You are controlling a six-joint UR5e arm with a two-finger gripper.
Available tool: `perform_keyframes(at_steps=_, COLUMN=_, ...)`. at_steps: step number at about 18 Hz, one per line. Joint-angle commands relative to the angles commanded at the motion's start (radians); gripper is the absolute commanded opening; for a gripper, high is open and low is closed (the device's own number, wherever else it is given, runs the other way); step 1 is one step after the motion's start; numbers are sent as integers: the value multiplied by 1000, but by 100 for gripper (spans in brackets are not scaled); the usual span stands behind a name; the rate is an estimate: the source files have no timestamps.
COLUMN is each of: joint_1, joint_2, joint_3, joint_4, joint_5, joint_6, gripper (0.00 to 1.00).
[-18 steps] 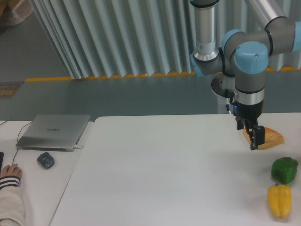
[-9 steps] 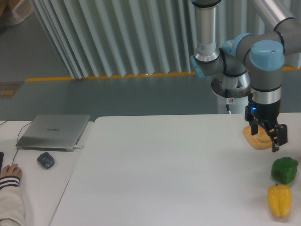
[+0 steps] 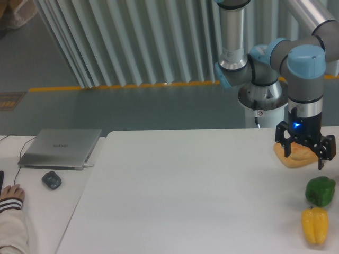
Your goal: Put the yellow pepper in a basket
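Hand: fingers spread, empty, hovering high above tabletop.
Yellow pepper: on tabletop, near edge, touching or just beside green pepper.
Risk: descent may bump green pepper; glossy lobes may slip.
Basket: not in view.

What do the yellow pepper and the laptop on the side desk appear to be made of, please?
The yellow pepper looks glossy and smooth, possibly plastic, though real skin cannot be ruled out. The laptop looks like matte silver metal, judging by its even grey sheen.
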Motion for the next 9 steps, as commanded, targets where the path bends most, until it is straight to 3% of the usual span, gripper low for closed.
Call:
perform_keyframes(at_steps=3, joint_1=-37, joint_2=-61, joint_3=38, joint_4=15, joint_5=78, joint_6=-193, gripper=100)
perform_keyframes(at_steps=9, joint_1=-48, joint_2=-141, joint_3=87, joint_4=26, joint_5=86, joint_6=-199, gripper=100)
